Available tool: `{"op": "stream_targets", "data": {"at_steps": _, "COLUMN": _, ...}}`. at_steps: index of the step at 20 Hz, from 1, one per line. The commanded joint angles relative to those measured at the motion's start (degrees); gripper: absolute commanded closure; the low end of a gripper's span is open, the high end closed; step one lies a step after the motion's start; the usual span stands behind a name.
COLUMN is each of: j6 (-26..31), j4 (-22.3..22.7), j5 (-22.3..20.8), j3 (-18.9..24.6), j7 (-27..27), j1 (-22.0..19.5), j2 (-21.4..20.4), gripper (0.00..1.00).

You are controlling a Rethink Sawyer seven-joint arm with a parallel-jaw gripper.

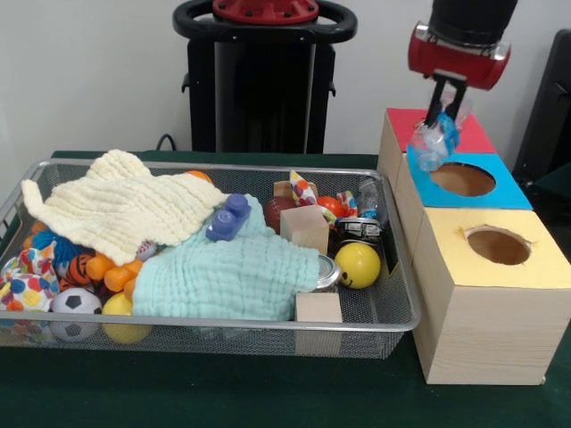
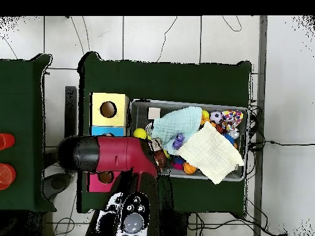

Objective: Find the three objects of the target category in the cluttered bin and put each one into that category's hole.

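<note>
Gripper (image 1: 443,114) hangs over the blue box (image 1: 500,192), its fingers closed on a clear crumpled plastic bottle (image 1: 432,143). This bottle is just above the box's round hole (image 1: 463,179), beside the wire bin (image 1: 375,316).

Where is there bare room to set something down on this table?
Bare green table runs in front of the wire bin and the yellow box. The bin is crowded with cloths, balls and blocks, with only a small bare mesh corner beside the yellow ball.
</note>
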Motion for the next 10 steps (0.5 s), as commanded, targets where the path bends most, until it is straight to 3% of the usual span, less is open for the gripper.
{"op": "stream_targets", "data": {"at_steps": 1, "j6": 9.5, "j4": 3.28, "j5": 4.86, "j3": 3.73, "j7": 12.53, "j1": 2.37, "j2": -2.78, "gripper": 1.0}}
{"op": "stream_targets", "data": {"at_steps": 3, "j6": 9.3, "j4": 2.56, "j5": 5.7, "j3": 3.53, "j7": 13.02, "j1": 2.96, "j2": -2.19, "gripper": 1.0}}
{"op": "stream_targets", "data": {"at_steps": 6, "j6": 4.2, "j4": 1.94, "j5": 6.74, "j3": 3.08, "j7": 15.23, "j1": 5.02, "j2": 1.17, "gripper": 1.0}}
{"op": "stream_targets", "data": {"at_steps": 10, "j6": -3.08, "j4": 3.99, "j5": 6.78, "j3": 2.52, "j7": 13.35, "j1": 4.66, "j2": 3.96, "gripper": 1.0}}
